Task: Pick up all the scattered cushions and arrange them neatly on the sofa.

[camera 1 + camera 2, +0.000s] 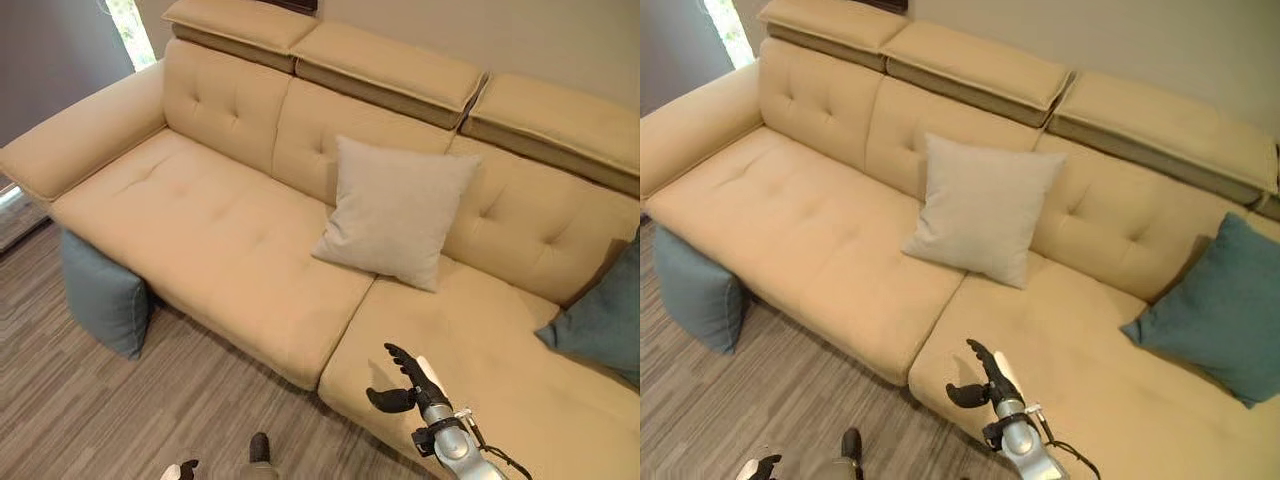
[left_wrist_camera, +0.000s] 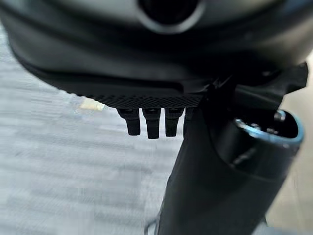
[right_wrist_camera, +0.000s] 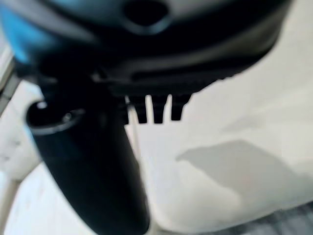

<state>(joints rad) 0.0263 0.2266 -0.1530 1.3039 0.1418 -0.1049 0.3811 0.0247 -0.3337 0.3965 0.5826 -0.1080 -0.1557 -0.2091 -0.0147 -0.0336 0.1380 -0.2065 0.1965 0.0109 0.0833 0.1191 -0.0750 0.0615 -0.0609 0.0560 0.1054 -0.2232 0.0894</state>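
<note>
A pale grey cushion [image 1: 395, 210] leans upright against the backrest in the middle of the beige sofa [image 1: 220, 235]. At the sofa's right end a teal cushion [image 1: 1220, 310] rests against the backrest. On the floor, a blue-grey cushion [image 1: 100, 295] stands wedged against the sofa's left front, below the armrest. My right hand [image 1: 405, 385] hovers open over the front of the right seat, holding nothing. The left hand [image 2: 152, 125] hangs low over the floor, fingers straight and empty.
Striped grey wood-look floor [image 1: 150, 410] runs along the sofa's front. The left seat [image 1: 790, 230] carries part of the pale grey cushion. A bright window strip [image 1: 130, 30] shows behind the left armrest.
</note>
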